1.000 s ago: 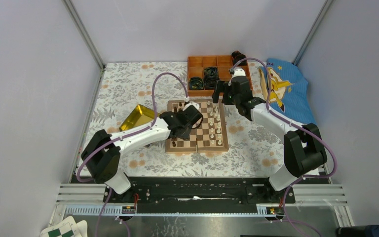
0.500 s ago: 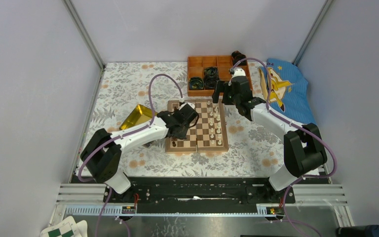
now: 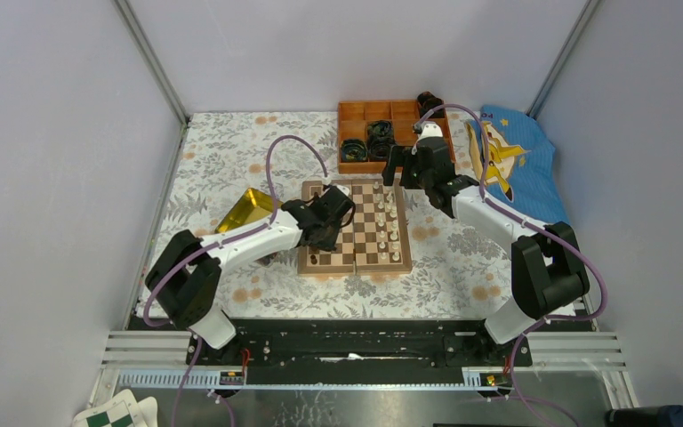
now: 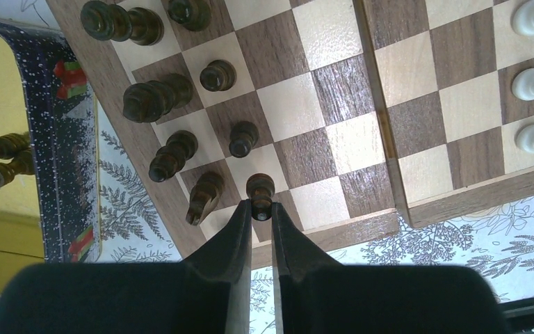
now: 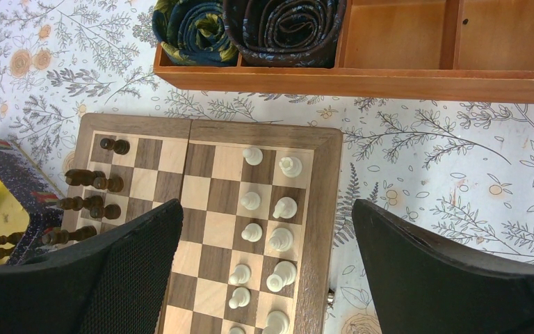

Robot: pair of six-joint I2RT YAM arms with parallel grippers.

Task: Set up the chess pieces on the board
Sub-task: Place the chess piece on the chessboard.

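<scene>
The chessboard [image 3: 369,261] lies in the middle of the table. Cream chessmen [image 3: 393,227] stand along its right side and dark ones [image 4: 174,149] along its left side. My left gripper [image 3: 322,235] is over the board's near left corner. In the left wrist view it [image 4: 261,210] is shut on a dark pawn [image 4: 260,186] over a near-edge square beside a dark knight [image 4: 205,197]. My right gripper [image 3: 400,178] hangs open and empty above the board's far right end; in its wrist view [image 5: 265,209] cream pieces [image 5: 281,207] show between the wide-apart fingers.
A gold tray [image 3: 247,212] lies left of the board, with a couple of dark pieces [image 4: 0,160] showing in it. An orange compartmented box [image 3: 389,116] holding dark rolls [image 3: 366,142] stands behind the board. A blue cloth [image 3: 511,160] lies at the far right.
My left gripper has moved a little to the left over the board's left side. The right arm has not moved.
</scene>
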